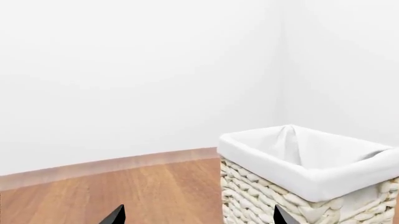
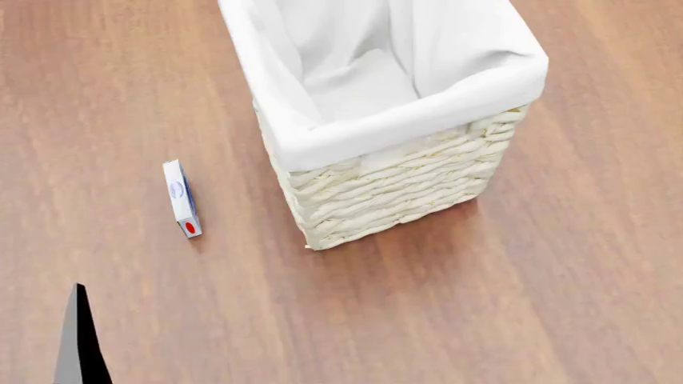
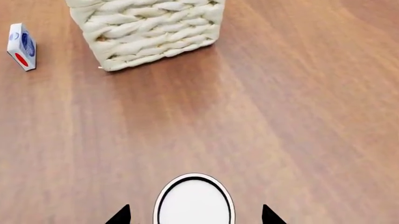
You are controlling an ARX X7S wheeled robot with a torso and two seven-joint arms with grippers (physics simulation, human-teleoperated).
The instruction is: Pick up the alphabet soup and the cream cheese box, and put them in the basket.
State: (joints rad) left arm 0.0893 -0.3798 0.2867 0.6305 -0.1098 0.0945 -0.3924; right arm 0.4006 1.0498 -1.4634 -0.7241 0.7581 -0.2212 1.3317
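Cream cheese box (image 2: 181, 198) lying on wood floor (image 2: 513, 304) just left of basket (image 2: 395, 172), blue oval and red mark showing, writing unreadable; right gripper (image 3: 195, 215) open astride pale-topped can (image 3: 194, 201); left gripper (image 1: 198, 215) open, empty.

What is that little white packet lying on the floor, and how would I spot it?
Find the big woven basket with its white cloth liner on the wooden floor. Just to its left in the head view, apart from it, lies the cream cheese box. It is a thin white carton with a blue oval logo and a red mark at one end.
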